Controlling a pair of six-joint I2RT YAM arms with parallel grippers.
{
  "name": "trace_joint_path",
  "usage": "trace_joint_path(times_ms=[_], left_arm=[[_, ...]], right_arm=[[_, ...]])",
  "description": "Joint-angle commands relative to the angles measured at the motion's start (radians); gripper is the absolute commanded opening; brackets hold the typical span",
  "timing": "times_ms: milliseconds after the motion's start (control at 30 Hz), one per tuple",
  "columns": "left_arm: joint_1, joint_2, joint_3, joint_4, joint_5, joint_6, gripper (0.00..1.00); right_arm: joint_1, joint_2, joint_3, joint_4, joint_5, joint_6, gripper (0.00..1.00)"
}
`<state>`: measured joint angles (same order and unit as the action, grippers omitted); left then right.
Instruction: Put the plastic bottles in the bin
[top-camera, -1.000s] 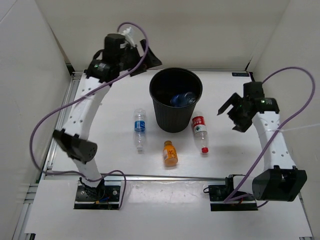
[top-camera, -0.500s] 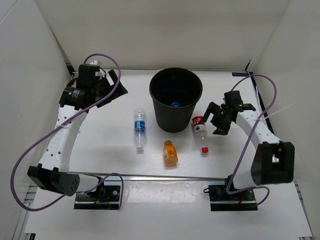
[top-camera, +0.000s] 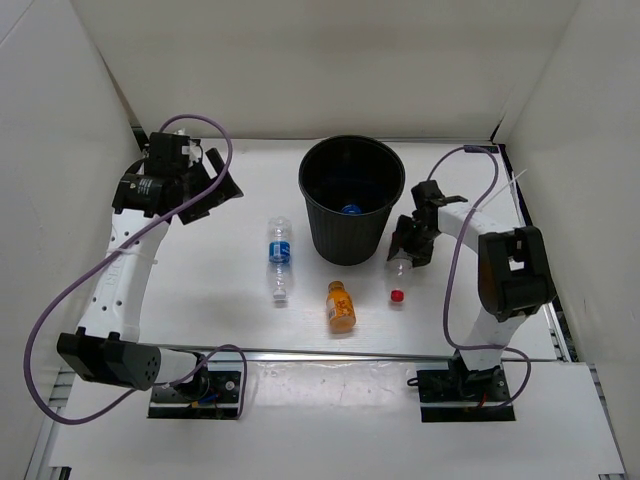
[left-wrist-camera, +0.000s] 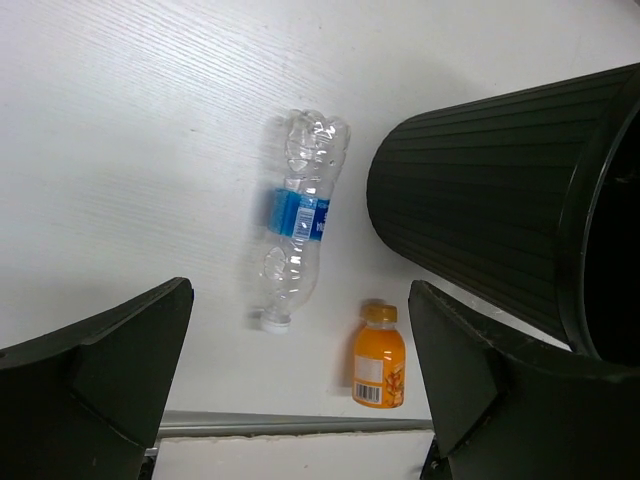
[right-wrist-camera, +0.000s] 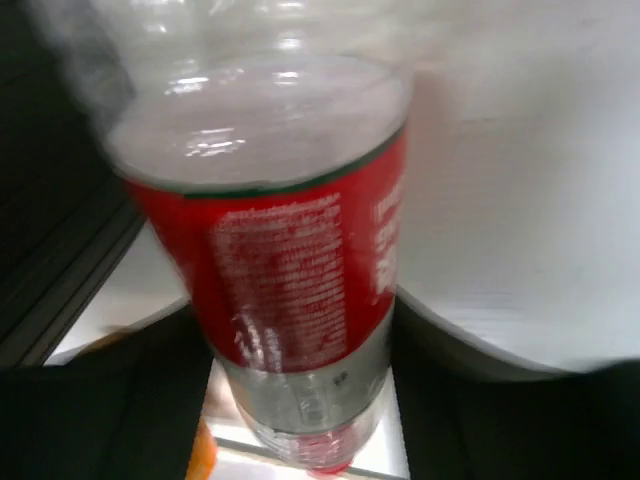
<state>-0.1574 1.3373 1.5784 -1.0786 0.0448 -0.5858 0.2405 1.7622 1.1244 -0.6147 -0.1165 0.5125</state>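
Observation:
The black bin (top-camera: 350, 200) stands mid-table with a bit of blue showing at its bottom (top-camera: 350, 210). Just right of it my right gripper (top-camera: 410, 240) is shut on the red-labelled bottle (right-wrist-camera: 280, 270); its red cap (top-camera: 397, 295) points toward the near edge. Left of the bin a clear bottle with a blue label (top-camera: 279, 258) lies on its side, and the stubby orange bottle (top-camera: 340, 306) lies in front of the bin. My left gripper (top-camera: 212, 185) hovers open at the far left with nothing between its fingers, looking down on the blue-labelled bottle (left-wrist-camera: 297, 220) and the orange one (left-wrist-camera: 379, 355).
White walls close in the table at the back and on both sides. A metal rail (top-camera: 330, 352) runs along the near edge. Purple cables (top-camera: 60, 290) loop off both arms.
My right gripper came in from the right to the red-labelled bottle and shut on it; the bottle's cap swung slightly left. My left arm drew back from above the bin to the far left.

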Motion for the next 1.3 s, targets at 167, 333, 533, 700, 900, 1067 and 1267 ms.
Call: trace_joint_path(times_ms=[167, 333, 533, 700, 900, 1067, 1267], left_arm=[[0.041, -0.029, -0.032, 0.002, 0.017, 0.001, 1.00], [0.071, -0.038, -0.115, 0.026, 0.062, -0.038, 1.00], [0.082, -0.029, -0.139, 0.036, 0.072, -0.049, 1.00], [0.082, 0.008, -0.170, 0.057, 0.112, -0.059, 1.00], [0.082, 0.017, -0.216, 0.095, 0.159, -0.059, 1.00], [0.082, 0.036, -0.268, 0.140, 0.193, -0.059, 1.00], [0.061, 0.109, -0.278, 0.196, 0.215, -0.071, 1.00]], right_arm=[[-0.076, -0.093, 0.031, -0.160, 0.257, 0.133, 0.41], [-0.164, -0.254, 0.214, -0.284, 0.287, 0.199, 0.31], [-0.178, -0.310, 0.558, -0.191, 0.013, 0.172, 0.31], [-0.121, -0.201, 0.858, -0.123, -0.129, 0.193, 0.31], [-0.029, -0.017, 1.087, -0.082, -0.195, 0.202, 0.39], [0.037, 0.054, 1.097, -0.048, -0.175, 0.192, 0.61], [0.086, -0.007, 1.062, -0.066, -0.074, 0.101, 1.00]])
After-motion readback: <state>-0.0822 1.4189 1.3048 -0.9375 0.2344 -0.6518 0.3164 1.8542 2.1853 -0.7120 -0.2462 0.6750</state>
